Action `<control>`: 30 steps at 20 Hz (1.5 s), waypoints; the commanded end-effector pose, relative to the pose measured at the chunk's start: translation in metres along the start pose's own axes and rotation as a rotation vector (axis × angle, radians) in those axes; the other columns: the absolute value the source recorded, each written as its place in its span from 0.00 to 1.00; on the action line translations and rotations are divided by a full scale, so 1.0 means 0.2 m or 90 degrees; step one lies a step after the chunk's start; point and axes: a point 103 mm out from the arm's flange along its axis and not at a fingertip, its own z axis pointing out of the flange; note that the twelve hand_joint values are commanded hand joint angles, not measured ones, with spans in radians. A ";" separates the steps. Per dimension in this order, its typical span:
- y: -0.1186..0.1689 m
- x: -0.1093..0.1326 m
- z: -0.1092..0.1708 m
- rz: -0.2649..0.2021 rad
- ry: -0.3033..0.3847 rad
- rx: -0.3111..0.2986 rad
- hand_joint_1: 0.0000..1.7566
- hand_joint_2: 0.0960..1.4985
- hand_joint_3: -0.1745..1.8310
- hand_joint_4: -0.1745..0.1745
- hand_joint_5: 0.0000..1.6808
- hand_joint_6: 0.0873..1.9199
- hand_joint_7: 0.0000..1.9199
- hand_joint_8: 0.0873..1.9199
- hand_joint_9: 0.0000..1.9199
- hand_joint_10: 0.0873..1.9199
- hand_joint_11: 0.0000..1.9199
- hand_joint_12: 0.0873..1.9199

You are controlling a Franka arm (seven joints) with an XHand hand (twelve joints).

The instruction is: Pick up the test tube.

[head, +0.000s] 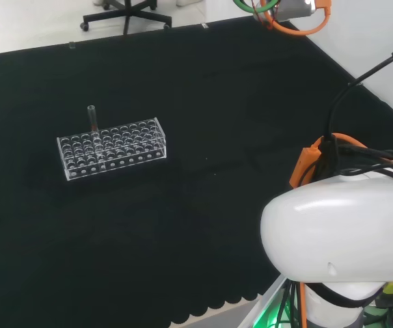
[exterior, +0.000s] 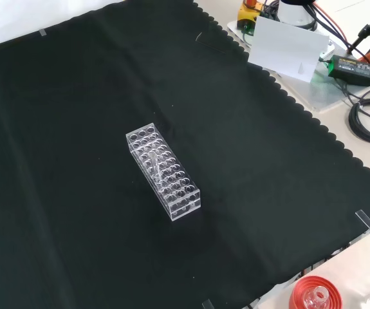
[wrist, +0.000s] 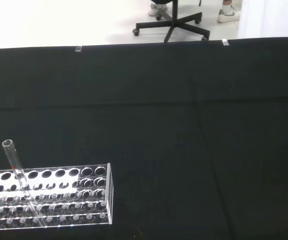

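Head view, left of centre on the black cloth point(head: 203, 225): clear test tube rack point(head: 111, 147), long side facing the viewer. Test tube point(head: 92, 117) upright in a far-row hole toward the rack's left end, open mouth well above the rack top. Front view: same rack point(exterior: 164, 170) lying diagonally mid-cloth, tube point(exterior: 152, 161) near its middle, leaning slightly. At far right of the head view: white arm link point(head: 340, 232). State of the hand: cannot tell.
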 end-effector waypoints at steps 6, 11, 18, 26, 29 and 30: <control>0.00 -0.01 0.00 -0.002 0.002 -0.004 0.38 0.47 0.29 0.38 0.09 0.09 0.00 0.41 0.03 0.50 0.00 0.71; 0.05 -0.01 0.01 -0.020 0.017 0.008 0.39 0.47 0.29 0.38 0.09 0.09 0.01 0.41 0.03 0.50 0.00 0.71; 0.21 0.11 0.05 -0.080 0.019 0.033 0.40 0.47 0.28 0.37 0.10 0.07 0.03 0.41 0.04 0.50 0.00 0.72; 0.44 0.27 0.16 -0.134 -0.001 0.073 0.42 0.47 0.27 0.35 0.12 0.06 0.05 0.42 0.07 0.50 0.00 0.74; 0.51 0.33 0.22 -0.150 -0.005 0.094 0.42 0.47 0.27 0.35 0.12 0.06 0.06 0.42 0.07 0.50 0.00 0.75; 0.53 0.35 0.24 -0.154 -0.004 0.102 0.42 0.47 0.27 0.35 0.13 0.06 0.06 0.42 0.07 0.50 0.00 0.75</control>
